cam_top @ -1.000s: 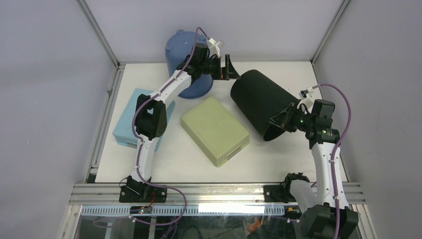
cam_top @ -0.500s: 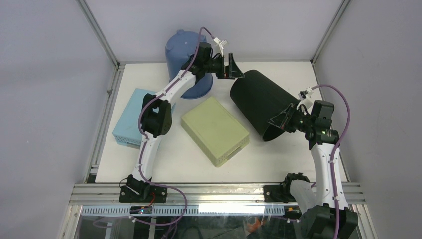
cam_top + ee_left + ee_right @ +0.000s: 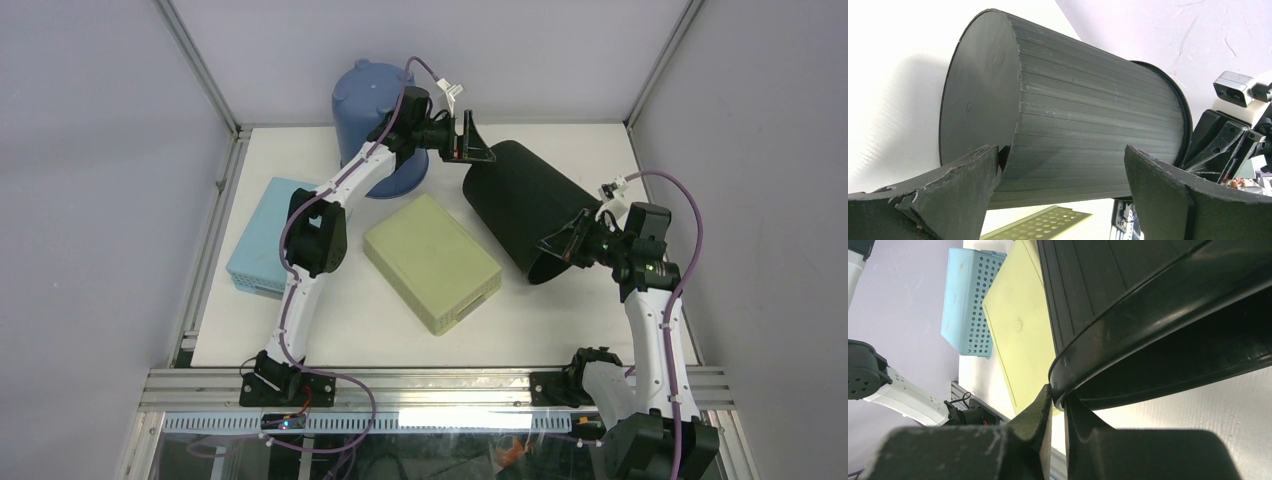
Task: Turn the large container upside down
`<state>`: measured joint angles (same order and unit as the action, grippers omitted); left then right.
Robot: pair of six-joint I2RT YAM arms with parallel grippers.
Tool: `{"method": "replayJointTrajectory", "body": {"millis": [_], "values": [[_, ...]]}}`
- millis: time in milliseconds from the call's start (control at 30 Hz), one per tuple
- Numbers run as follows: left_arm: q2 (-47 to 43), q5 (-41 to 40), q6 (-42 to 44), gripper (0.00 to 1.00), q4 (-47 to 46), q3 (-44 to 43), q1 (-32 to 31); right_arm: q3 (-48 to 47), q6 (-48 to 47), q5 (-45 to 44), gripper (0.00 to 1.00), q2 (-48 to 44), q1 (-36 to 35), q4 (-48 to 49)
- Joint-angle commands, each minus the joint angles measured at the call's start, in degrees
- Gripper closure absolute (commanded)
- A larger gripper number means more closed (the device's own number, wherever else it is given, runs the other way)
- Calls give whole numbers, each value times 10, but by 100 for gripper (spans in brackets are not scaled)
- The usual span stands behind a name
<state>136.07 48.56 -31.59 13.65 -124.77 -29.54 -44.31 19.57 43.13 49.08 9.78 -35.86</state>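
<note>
Right gripper (image 3: 1058,396) pinches the bin's (image 3: 515,200) rim, left gripper (image 3: 475,148) gapes wide at its base; likely light, stiff ribbed plastic, best gripped by that rim.

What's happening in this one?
Two arms are working on the black container, which is tipped on its side on the table, neither upright nor inverted. The right gripper has its jaws pinched on the rim at the open mouth. The left gripper is at the closed base end, jaws open either side of the wall, not gripping. A blue bucket, a light blue basket and a yellow-green box sit nearby, untouched.
</note>
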Motion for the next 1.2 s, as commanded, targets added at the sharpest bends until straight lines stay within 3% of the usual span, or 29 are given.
{"method": "replayJointTrajectory", "body": {"millis": [0, 167, 533, 733, 933, 1167], "values": [[-52, 55, -18, 1, -18, 9, -14, 10, 11, -6, 100, 3, 1, 0], [-113, 50, -16, 1, -21, 47, -14, 13, 25, 6, 91, 9, 1, 8], [-161, 91, -90, 1, -82, 45, -27, 62, 126, 16, 88, -11, 1, 106], [-172, 100, -102, 1, -103, 38, -33, 97, 181, 9, 77, -30, 1, 164], [-171, 106, -115, 1, -116, 34, -38, 139, 210, 5, 57, -38, 1, 208], [-160, 115, -134, 1, -137, 25, -53, 202, 252, 5, 51, -30, 1, 293]]}}
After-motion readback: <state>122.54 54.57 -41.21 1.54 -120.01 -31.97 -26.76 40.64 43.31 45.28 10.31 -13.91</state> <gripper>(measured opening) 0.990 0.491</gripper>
